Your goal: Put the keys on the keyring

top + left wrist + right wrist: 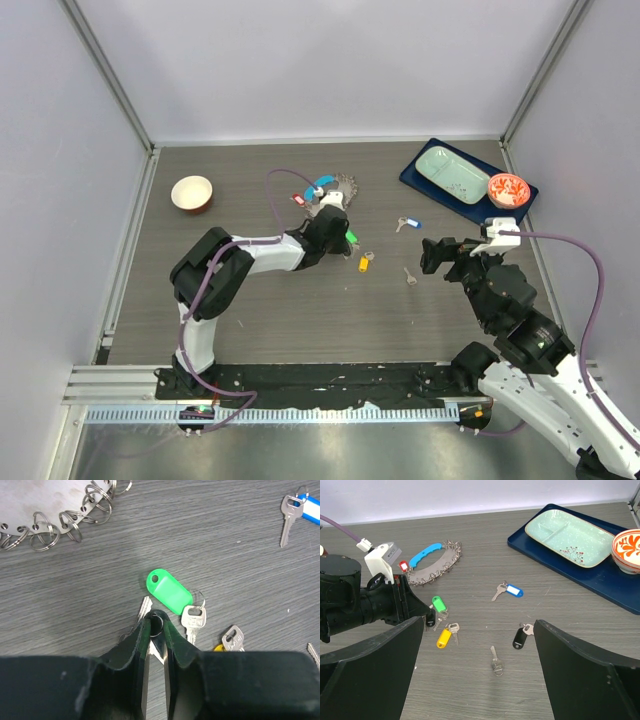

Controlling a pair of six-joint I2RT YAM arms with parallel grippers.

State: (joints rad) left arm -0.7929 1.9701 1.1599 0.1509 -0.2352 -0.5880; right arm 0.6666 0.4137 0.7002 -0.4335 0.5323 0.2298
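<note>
My left gripper (156, 622) is slightly open around a black-tagged key, whose silver blade (145, 603) sticks out beside the fingertips. It is low over the table (335, 230), just below the keyring (335, 186), a loop of metal rings with a blue strap (425, 555) and a red tag (403, 566). A green-tagged key (169, 591) lies just ahead of the fingertips. A yellow-tagged key (444, 638), a blue-tagged key (514, 590), another black-tagged key (519, 637) and a plain silver key (495, 661) lie loose on the table. My right gripper (480, 670) is open and empty above them.
A white bowl (192, 192) stands at the back left. A dark blue tray (415, 180) at the back right holds a mint divided plate (452, 172) and a red-patterned bowl (508, 190). Grey walls close in three sides of the table.
</note>
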